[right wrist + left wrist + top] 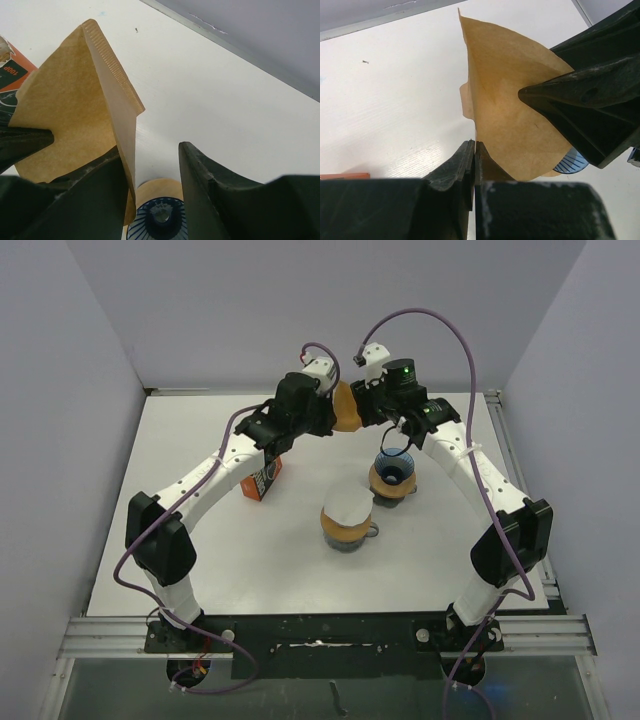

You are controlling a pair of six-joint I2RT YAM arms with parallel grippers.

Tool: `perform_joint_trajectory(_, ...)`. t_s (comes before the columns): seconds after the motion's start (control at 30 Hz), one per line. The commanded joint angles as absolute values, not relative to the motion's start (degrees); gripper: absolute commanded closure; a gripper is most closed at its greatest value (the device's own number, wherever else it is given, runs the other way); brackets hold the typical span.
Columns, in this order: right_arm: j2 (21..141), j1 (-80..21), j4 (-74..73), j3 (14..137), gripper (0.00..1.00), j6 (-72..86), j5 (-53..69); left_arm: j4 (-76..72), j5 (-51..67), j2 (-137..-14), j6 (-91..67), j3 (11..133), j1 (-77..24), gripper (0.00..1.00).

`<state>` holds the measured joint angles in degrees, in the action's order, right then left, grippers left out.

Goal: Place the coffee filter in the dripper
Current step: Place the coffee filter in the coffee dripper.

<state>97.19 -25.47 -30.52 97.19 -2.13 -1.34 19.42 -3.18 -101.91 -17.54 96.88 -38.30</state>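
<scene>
Coffee filter (346,408), brown paper, is held up over the far middle of the table (200,560). An orange box (262,480) lies left of it. The left hand (474,150) is pinched together on its lower edge. The right hand (152,150) stands apart, one finger against the paper, above the blue dripper (394,473).

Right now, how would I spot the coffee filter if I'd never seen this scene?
Look at the far middle of the white table, where the two arms meet. Between them, pinched by the left pincer, is the coffee filter: a tan paper cone with a crimped seam, the only thing off the table, unlike the blue dripper below.
</scene>
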Motion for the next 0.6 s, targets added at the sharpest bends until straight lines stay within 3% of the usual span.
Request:
perform_joint_trajectory(0.0, 94.94, -25.06, -28.06, 98.63, 0.58, -2.46, -1.21, 15.29, -4.48, -98.35, -16.61, 97.25, -37.73, 1.0)
perform_joint_trajectory(0.2, 94.74, -25.0, -28.07, 98.24, 0.63, -1.55, 3.28, 15.29, -3.04, -98.77, -17.41, 97.4, -37.76, 1.0)
perform_joint_trajectory(0.57, 94.93, -23.82, -28.86, 98.73, 0.9, -1.64, 6.44, 14.06, 4.51, -99.06, -22.21, 96.07, -36.23, 1.0)
